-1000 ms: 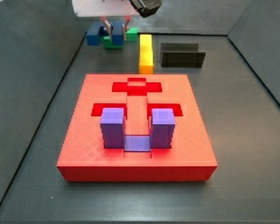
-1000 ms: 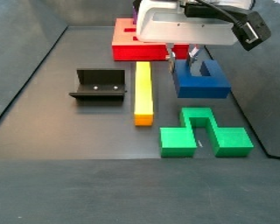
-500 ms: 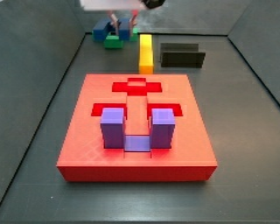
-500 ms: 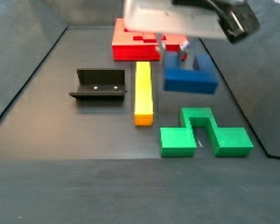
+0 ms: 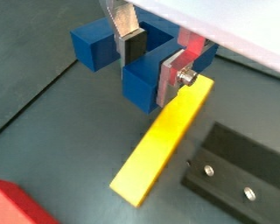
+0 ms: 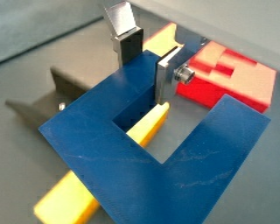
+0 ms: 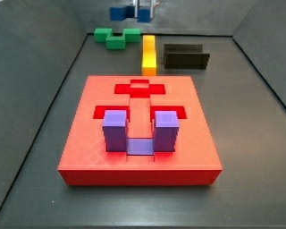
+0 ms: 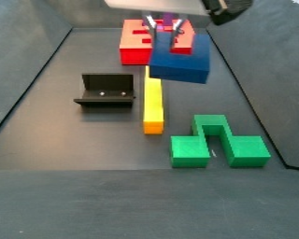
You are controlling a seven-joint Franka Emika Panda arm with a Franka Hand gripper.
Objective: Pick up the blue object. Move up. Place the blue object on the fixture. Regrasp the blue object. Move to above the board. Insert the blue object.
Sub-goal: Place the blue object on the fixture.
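My claw [image 5: 152,59] is pinching the blue object [image 5: 122,58]. One silver finger [image 5: 174,75] sits on the outside of a prong and the other finger sits in the gap between the two prongs. In a wrist view the blue object [image 6: 154,149] is a big U shape, and my fingers hold one of its prongs.

The blue object [image 8: 181,61] is up in the air. It does not touch the floor. In a side view it hangs above the far end of the yellow bar [image 8: 152,101], with my claw [image 8: 166,25] on top of it.

Closest to that camera is the green block [image 8: 217,142], lying flat on the dark floor. Next comes the yellow bar, and the fixture [image 8: 106,91] sits just beside it, not touching it. Behind them all is the board [image 8: 137,42], red and flat.

In a side view from the other end, the board [image 7: 140,128] is the near thing. A purple block [image 7: 139,130] stands in its U-shaped hole. Past the board I see the yellow bar [image 7: 149,52] and the fixture [image 7: 186,56]. Farther back is the green block [image 7: 117,37]. The blue object [image 7: 121,12] hangs high at the far end.
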